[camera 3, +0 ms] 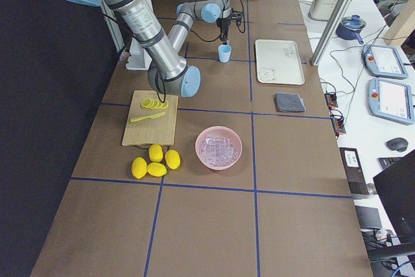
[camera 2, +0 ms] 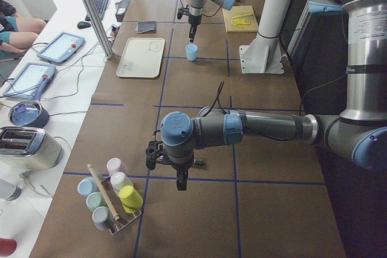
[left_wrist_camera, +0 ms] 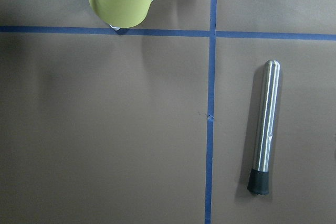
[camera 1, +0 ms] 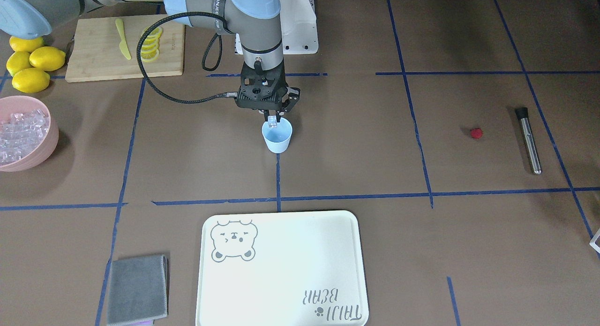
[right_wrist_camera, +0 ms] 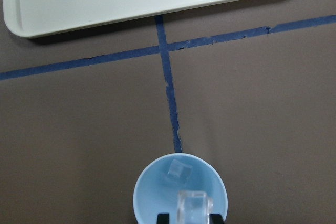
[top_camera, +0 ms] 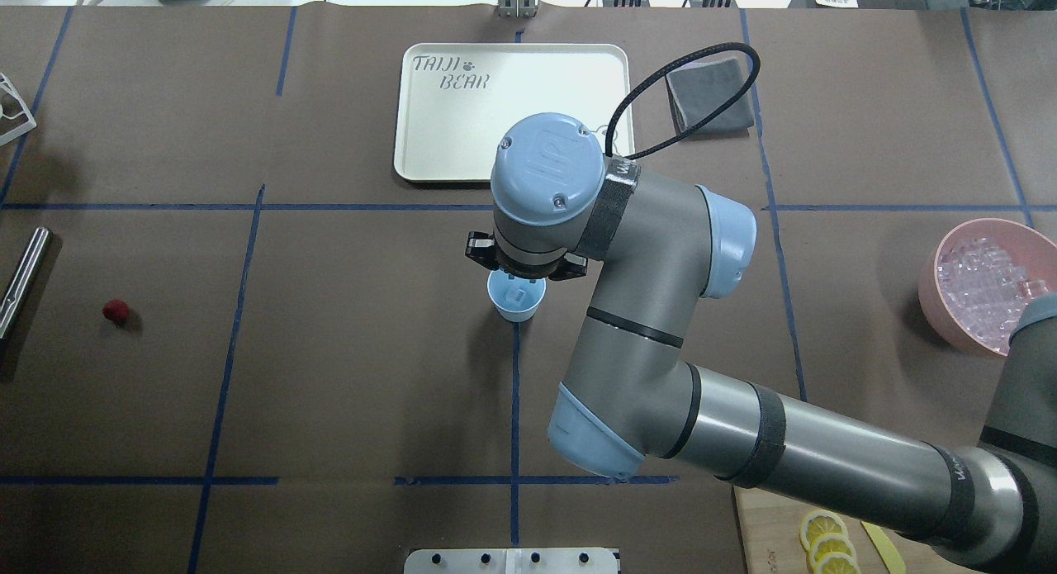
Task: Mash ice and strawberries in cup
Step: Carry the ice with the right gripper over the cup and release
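While an ice cube [right_wrist_camera: 195, 206] is being let go by the right gripper [camera 1: 273, 117] just over the cup [camera 1: 277, 140], ice loading is being done, a release seemingly being under way, the strawberry [camera 1: 476, 133] lying well apart.

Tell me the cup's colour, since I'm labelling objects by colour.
Light blue. The cup shows best in the exterior front-facing view.
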Robot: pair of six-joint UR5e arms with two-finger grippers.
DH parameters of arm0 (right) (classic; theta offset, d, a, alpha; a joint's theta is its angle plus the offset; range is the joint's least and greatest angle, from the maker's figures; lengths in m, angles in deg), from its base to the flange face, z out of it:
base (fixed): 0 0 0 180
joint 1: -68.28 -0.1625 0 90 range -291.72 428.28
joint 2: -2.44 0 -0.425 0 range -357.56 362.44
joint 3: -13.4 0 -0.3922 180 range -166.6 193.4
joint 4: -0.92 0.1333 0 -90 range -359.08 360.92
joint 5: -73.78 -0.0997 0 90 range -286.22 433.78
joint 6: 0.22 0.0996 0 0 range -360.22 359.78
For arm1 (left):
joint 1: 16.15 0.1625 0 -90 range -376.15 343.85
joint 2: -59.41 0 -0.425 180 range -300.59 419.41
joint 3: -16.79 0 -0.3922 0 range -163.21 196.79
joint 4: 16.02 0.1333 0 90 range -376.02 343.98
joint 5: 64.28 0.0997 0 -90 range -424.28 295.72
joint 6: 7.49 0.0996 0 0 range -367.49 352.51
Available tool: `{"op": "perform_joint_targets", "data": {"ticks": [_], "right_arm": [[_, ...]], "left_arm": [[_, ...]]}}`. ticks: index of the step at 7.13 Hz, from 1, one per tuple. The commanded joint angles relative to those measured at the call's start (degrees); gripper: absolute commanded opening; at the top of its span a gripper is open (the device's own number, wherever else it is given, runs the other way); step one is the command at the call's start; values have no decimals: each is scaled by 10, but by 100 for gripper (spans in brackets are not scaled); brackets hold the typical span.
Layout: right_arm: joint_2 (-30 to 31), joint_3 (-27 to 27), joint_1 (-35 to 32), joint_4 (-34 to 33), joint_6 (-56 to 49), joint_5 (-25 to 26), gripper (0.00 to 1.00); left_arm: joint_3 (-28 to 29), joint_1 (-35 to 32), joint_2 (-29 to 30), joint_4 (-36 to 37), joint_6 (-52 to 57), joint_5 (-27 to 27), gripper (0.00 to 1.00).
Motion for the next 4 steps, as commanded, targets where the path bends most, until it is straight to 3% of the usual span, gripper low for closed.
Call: {"op": "perform_joint_targets", "data": {"ticks": [1,3,4], "right_arm": [[-2,6,5,0,-6,9,99],[5,3,-14,-1,-31,5,99],[40,-9,-44,0,-93,-15,99]], "left_arm": [[-1,0,0,0,0,0,100],[-1,0,1,0,0,0,100],[-1,0,0,0,0,0,100]]}}
